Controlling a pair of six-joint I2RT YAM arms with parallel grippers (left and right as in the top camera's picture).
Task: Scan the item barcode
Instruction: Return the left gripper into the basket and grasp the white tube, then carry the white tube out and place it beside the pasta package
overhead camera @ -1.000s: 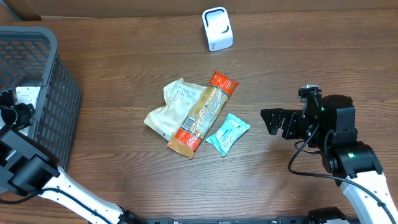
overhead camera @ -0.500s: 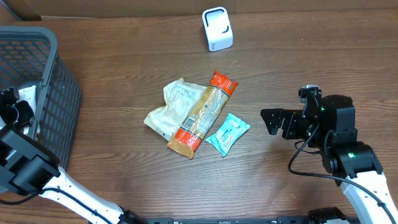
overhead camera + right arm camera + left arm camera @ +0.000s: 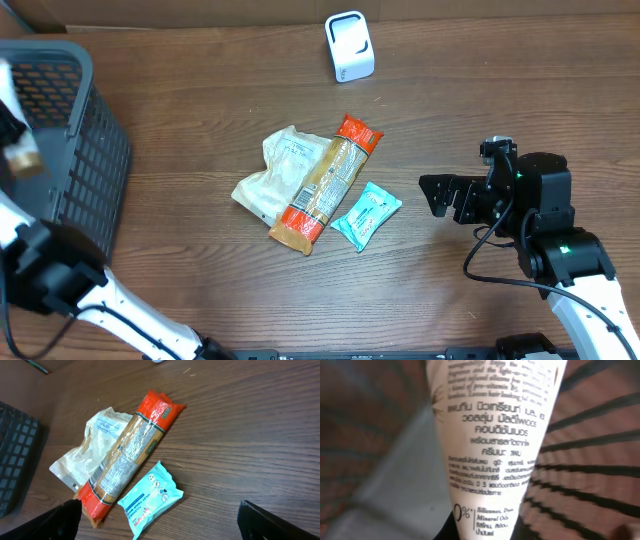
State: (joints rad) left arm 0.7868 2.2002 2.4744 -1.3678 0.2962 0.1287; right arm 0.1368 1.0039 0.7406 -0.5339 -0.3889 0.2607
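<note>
1. At the left edge of the table, over the dark mesh basket (image 3: 85, 150), the left gripper (image 3: 482, 532) is pinched around the middle of a white tube (image 3: 492, 435).
2. Seen from the left wrist, the tube fills the middle of the view. Its face carries lines of small dark print, and the basket's bars show behind it on the right.
3. From overhead that arm and its load are only a pale blur above the basket, so how the tube is tilted cannot be told there.
4. On the right side, the right gripper (image 3: 433, 196) hovers above bare wood with its fingers spread wide, holding nothing.
5. Three packs lie mid-table, left of the right gripper. A long orange-ended snack pack (image 3: 325, 183) rests across a crumpled cream pouch (image 3: 268, 172), and a small teal packet (image 3: 366, 215) lies just beside the snack pack on its right.
6. Near the far edge stands a white scanner (image 3: 349, 46), well apart from the tube.
</note>
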